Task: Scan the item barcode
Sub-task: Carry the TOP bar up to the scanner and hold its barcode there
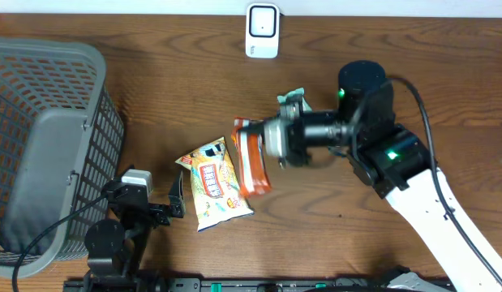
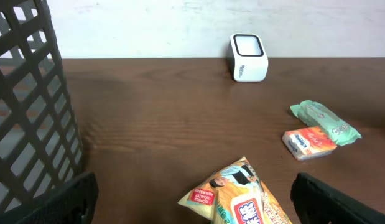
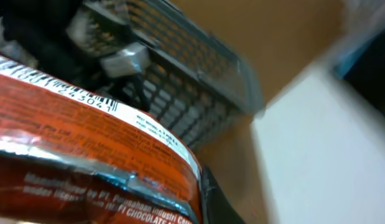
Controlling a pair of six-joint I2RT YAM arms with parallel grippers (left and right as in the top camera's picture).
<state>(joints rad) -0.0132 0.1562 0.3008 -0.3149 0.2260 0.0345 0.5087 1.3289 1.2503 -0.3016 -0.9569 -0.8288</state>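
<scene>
Right wrist: barcode [image 3: 73,93] on orange packet [image 3: 99,158] (overhead shows only front).

Orange packet [image 3: 86,137] — "CHOCOLATE" legible; digits "3041" above it

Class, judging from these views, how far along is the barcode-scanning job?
Done: the right gripper is shut on the orange packet. In hand: the packet sits near the yellow snack bag, its barcode showing in the wrist view. Left: presenting that barcode to the white scanner at the table's far edge. The left gripper is open and empty.
</scene>
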